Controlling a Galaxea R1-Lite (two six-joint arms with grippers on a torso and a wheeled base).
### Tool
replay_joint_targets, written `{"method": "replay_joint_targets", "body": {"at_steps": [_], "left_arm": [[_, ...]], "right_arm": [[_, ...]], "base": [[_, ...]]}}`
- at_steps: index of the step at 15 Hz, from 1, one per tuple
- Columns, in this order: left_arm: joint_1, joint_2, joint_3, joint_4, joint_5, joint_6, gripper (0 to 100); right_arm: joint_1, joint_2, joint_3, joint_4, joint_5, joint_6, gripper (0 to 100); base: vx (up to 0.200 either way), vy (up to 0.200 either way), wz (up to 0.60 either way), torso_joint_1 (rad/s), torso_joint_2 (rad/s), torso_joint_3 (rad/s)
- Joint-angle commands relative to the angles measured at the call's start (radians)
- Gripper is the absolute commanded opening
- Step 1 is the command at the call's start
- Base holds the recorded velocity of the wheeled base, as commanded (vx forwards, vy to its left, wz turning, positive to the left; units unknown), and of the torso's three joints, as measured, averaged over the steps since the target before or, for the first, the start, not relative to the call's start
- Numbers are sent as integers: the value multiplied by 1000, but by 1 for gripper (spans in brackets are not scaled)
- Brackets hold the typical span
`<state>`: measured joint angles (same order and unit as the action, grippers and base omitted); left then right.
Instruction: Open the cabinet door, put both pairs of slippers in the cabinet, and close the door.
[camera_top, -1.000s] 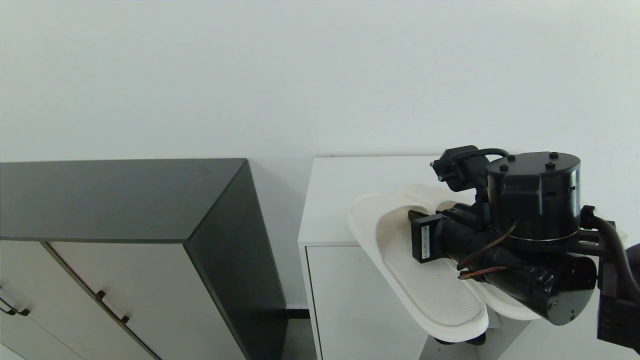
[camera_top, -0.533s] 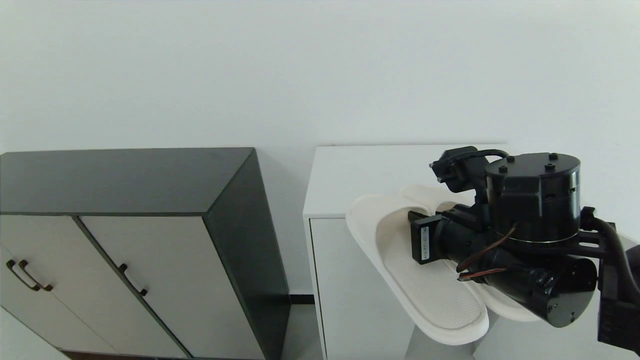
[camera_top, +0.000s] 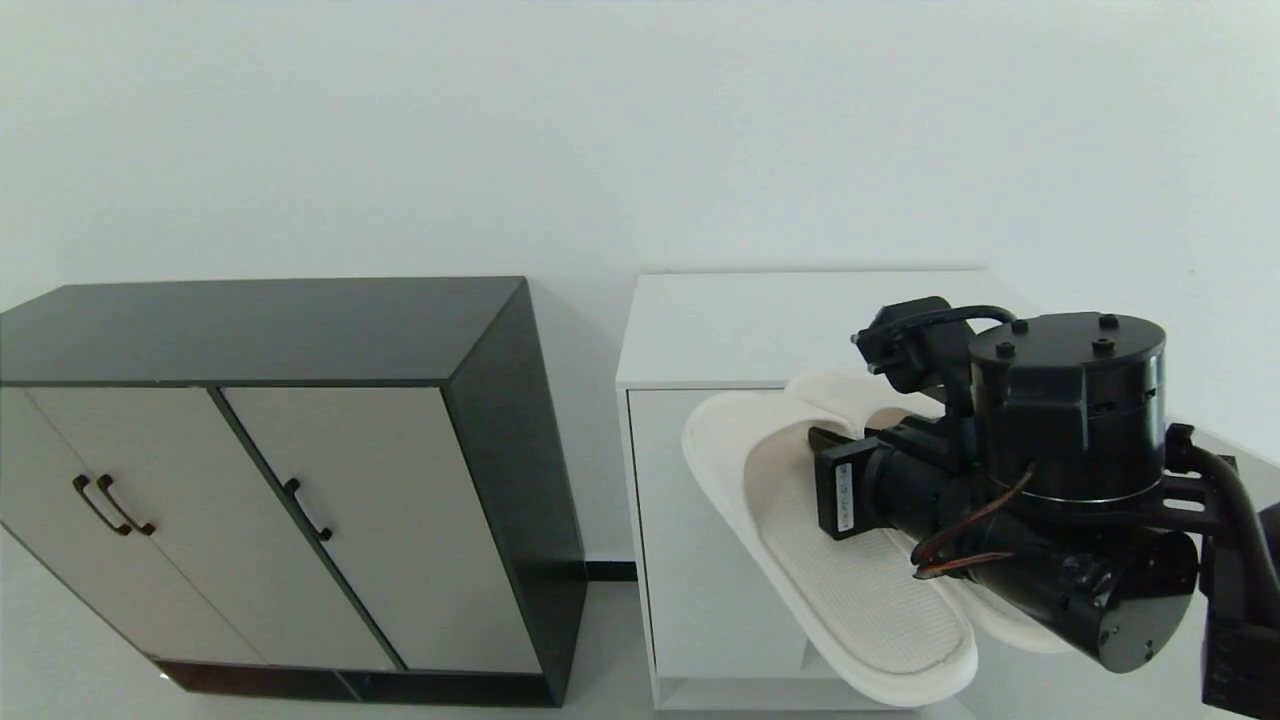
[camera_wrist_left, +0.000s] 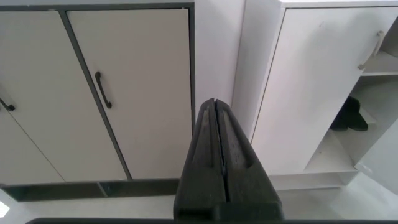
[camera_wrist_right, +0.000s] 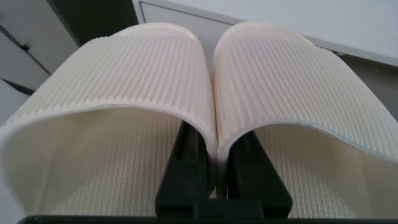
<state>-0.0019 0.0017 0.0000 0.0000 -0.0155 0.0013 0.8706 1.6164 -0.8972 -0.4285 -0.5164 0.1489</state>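
White wall (camera_top: 640, 120) backed two cabinets in the head view: a dark cabinet (camera_top: 250, 330) on the left, doors closed, and a white cabinet (camera_top: 790, 320) on the right. Before it the right arm carried the cream slippers (camera_top: 860, 600) in the air.

The left wrist view supplied the inside. The white cabinet's door (camera_wrist_left: 311, 93) stood open, dark slippers (camera_wrist_left: 348, 115) sat on a shelf, and the left gripper (camera_wrist_left: 221, 155) was pressed closed on nothing.

The right wrist view showed the right gripper (camera_wrist_right: 214, 171) pinching both slippers' adjoining walls together. That hold looked thin. I would keep it firm, swing wide of the door, and set the pair inside.
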Motion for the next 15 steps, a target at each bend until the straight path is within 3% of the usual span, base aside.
{"method": "replay_joint_targets", "body": {"at_steps": [1,5,15], "left_arm": [[0,0,0,0,0,0,0],[0,0,0,0,0,2,0],[0,0,0,0,-1,2,0]], "right_arm": [[-1,10,0,-1,-1,0,0],[-1,19,1,-1,1,1,0],[-1,31,6,-21,1,3,0]], "base": [[0,0,0,0,0,0],[0,0,0,0,0,0],[0,-200,0,1,2,3]]}}
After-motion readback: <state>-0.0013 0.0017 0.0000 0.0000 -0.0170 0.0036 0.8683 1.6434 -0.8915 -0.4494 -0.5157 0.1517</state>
